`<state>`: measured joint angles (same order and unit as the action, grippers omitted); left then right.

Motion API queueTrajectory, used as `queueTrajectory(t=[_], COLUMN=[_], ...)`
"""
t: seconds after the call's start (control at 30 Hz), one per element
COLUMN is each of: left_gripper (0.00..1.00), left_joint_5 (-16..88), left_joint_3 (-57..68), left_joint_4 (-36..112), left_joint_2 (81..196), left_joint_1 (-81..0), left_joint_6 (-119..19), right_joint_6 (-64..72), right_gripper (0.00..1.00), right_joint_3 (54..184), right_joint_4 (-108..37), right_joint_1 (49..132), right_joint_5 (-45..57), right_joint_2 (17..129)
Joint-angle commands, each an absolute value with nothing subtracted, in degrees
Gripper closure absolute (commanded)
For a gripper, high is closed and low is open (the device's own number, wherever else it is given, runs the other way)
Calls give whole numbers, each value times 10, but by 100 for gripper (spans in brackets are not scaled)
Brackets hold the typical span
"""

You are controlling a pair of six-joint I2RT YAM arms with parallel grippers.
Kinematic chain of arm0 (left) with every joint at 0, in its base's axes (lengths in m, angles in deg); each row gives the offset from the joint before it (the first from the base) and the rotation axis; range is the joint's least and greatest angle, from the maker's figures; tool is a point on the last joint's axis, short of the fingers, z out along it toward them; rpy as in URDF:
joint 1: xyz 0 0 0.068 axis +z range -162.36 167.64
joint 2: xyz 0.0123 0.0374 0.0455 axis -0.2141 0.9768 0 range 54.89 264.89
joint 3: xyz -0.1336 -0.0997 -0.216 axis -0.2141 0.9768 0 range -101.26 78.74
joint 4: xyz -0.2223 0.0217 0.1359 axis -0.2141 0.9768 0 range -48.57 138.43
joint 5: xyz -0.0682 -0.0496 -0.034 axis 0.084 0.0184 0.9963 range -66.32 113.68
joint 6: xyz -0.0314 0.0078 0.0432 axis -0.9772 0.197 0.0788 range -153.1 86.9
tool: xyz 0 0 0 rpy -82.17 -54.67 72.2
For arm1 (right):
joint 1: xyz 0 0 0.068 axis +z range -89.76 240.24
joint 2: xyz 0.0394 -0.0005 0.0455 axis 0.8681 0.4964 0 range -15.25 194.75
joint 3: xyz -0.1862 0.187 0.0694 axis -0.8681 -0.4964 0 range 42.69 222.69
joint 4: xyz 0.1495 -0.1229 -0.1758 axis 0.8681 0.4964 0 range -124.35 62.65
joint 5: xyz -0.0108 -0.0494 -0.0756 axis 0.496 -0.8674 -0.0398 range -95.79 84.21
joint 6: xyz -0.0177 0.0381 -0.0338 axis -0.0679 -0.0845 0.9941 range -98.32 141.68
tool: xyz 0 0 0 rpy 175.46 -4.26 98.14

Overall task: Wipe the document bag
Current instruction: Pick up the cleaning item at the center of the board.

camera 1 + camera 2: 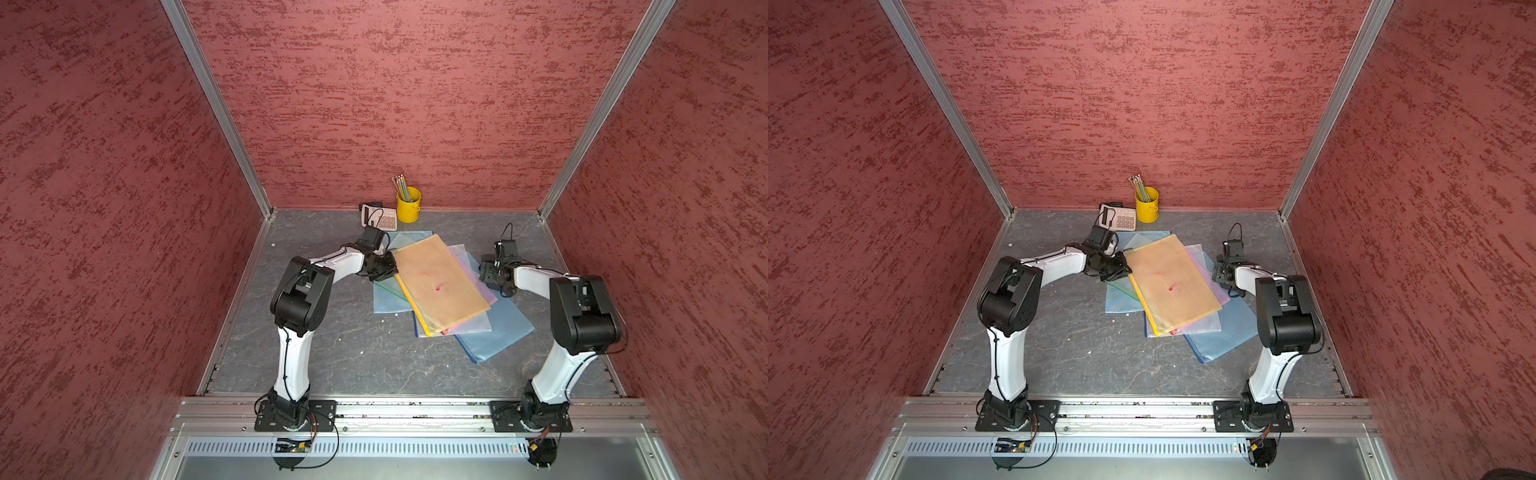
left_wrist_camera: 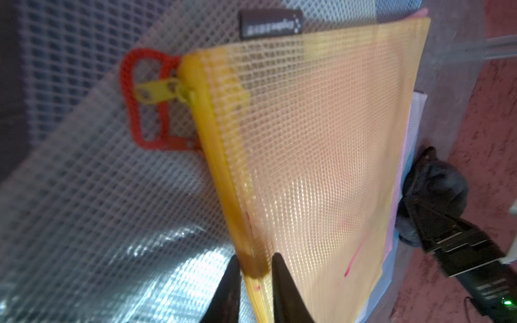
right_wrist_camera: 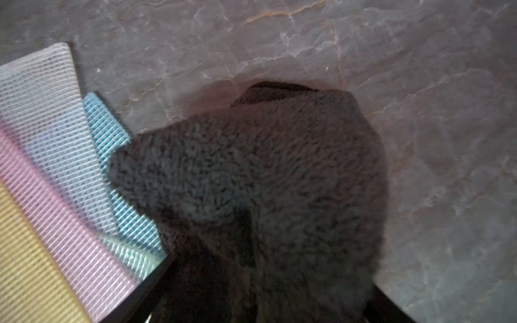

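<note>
left claw [image 2: 256,279]: clamped on orange document bag [image 1: 440,286] zipper edge, 9 o'clock side
right claw [image 3: 271,276]: astride grey cloth [image 3: 251,173], 3 o'clock of bag; grip unclear

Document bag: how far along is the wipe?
Done: left tool pinches the zipper edge of the orange document bag. In hand: right tool straddles the grey cloth; grip unclear. Left: the red mark on the bag is unwiped.
</note>
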<state>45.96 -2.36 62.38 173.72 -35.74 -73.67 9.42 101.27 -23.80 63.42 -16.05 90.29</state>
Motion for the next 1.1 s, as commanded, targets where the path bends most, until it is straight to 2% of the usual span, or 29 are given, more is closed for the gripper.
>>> queueTrajectory(t=[0.0, 0.1, 0.17, 0.27, 0.33, 0.4, 0.47, 0.6, 0.67, 0.73, 0.93, 1.07], left_gripper=[90, 100, 100, 100, 100, 100, 92, 69, 64, 54, 44, 45], left_joint_5=[472, 484, 495, 503, 506, 506, 509, 511, 514, 518, 512, 504], left_joint_3=[-37, -43, -46, -47, -47, -48, -51, -46, -42, -37, -44, -36], left_joint_4=[601, 600, 601, 607, 608, 609, 613, 599, 587, 576, 602, 596], left_joint_2=[1727, 1721, 1723, 1722, 1722, 1725, 1734, 1752, 1759, 1763, 1781, 1786], left_joint_1=[-357, -358, -357, -358, -358, -358, -358, -358, -358, -359, -376, -390], left_joint_6=[-734, -724, -721, -719, -718, -718, -720, -739, -752, -763, -764, -773], right_joint_6=[88, 88, 91, 99, 103, 107, 109, 108, 106, 105, 108, 111], right_gripper=[28, 34, 36, 44, 54, 57, 59, 60, 61, 61, 61, 61], right_joint_3=[1031, 1033, 1038, 1042, 1042, 1041, 1041, 1036, 1032, 1028, 1026, 1028], right_joint_4=[-214, -217, -214, -210, -207, -205, -201, -200, -204, -205, -203, -203], right_joint_1=[630, 620, 617, 614, 613, 612, 612, 613, 613, 613, 613, 613], right_joint_5=[-183, -178, -177, -172, -165, -154, -137, -116, -107, -103, -97, -93], right_joint_2=[919, 923, 929, 930, 930, 930, 932, 941, 943, 941, 943, 945])
